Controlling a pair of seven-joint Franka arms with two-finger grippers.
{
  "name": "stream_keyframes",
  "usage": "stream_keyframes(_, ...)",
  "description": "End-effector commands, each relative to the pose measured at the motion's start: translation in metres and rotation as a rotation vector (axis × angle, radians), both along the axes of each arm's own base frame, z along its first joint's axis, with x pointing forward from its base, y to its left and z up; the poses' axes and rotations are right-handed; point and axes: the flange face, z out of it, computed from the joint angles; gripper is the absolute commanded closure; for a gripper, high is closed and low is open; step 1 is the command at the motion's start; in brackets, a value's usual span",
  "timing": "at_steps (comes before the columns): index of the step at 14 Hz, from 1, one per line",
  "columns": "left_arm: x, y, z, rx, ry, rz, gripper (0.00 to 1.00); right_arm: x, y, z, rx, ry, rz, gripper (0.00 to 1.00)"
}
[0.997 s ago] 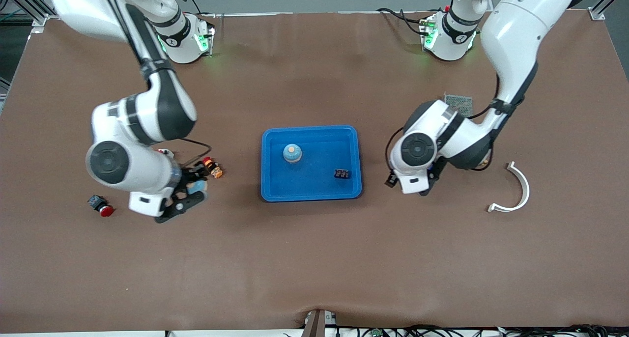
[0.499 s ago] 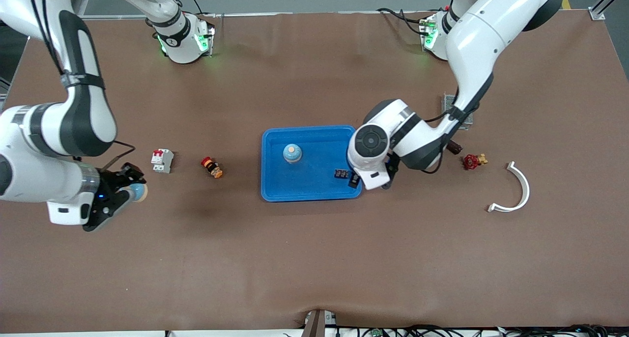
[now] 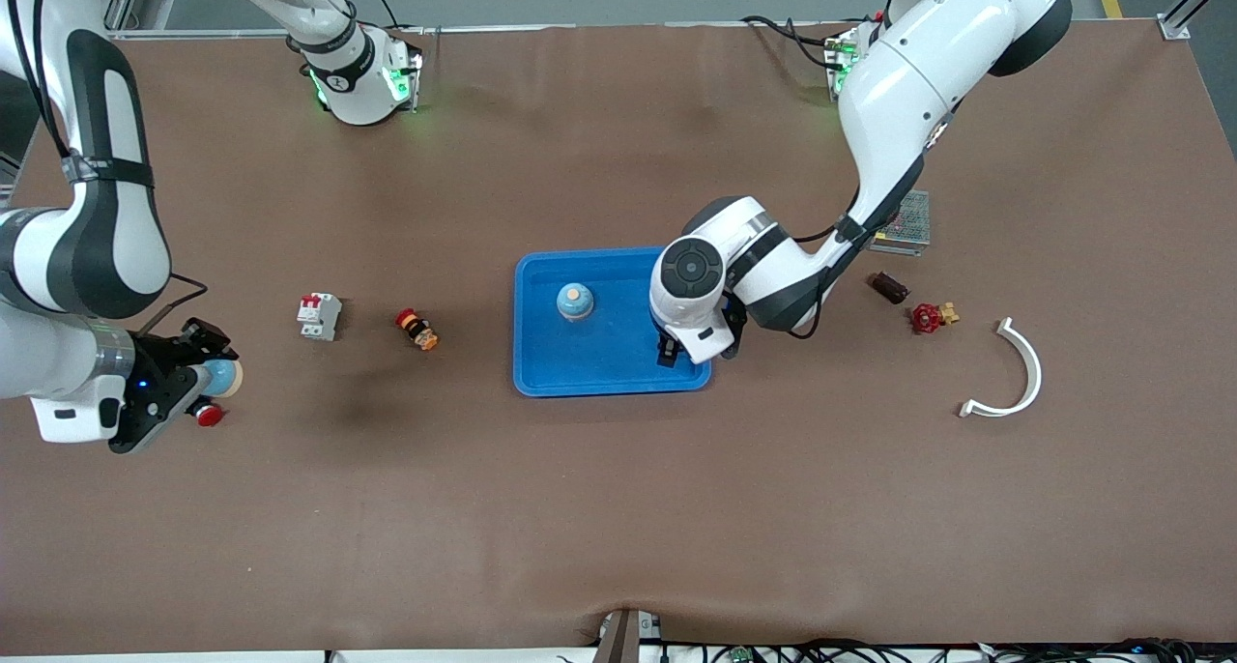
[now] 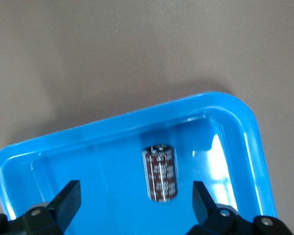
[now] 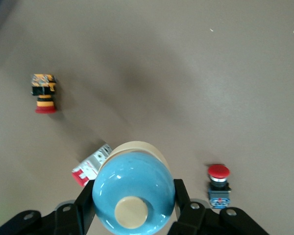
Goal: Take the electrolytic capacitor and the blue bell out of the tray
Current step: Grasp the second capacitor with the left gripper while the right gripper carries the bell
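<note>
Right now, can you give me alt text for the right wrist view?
The right hand is shut on a blue bell above the brown table. Below lie a red push button, a red-and-white breaker and an orange-black switch.

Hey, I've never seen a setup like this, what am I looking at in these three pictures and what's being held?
These are two white robot arms at a brown table, each with a two-finger gripper. One picture looks down from a high camera facing the robots; the other two come from cameras on each arm's wrist.

The right gripper, over the right arm's end of the table, is shut on a blue bell. Below it lie a red push button, a circuit breaker and a small red and orange part.

The left gripper hangs open over the blue tray, where a dark capacitor lies. Another bell sits in that tray.

Toward the left arm's end lie a white curved piece, a red valve, a dark cylinder and a metal box.
</note>
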Motion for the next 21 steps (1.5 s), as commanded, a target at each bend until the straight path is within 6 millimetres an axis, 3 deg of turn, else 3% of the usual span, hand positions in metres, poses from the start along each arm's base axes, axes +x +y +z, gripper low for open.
stream_keyframes(1,0.002,-0.009,-0.006,0.003,-0.022,0.022,0.02,-0.003,-0.019,-0.01,0.003,-0.028,0.048,0.57)
stream_keyframes(7,0.006,-0.01,-0.026,-0.039,-0.043,0.031,0.28,-0.012,-0.054,-0.066,0.01,-0.06,0.095,0.57)
stream_keyframes(11,0.007,-0.007,-0.032,-0.034,-0.039,0.022,0.56,-0.029,-0.064,-0.107,0.008,-0.084,0.095,0.57)
stream_keyframes(13,0.01,-0.006,-0.027,-0.037,-0.047,0.014,0.98,-0.034,-0.064,-0.119,0.007,-0.087,0.094,0.57)
stream_keyframes(21,0.034,0.029,0.043,0.033,-0.09,-0.121,1.0,-0.057,-0.073,-0.163,0.006,-0.119,0.098,0.57)
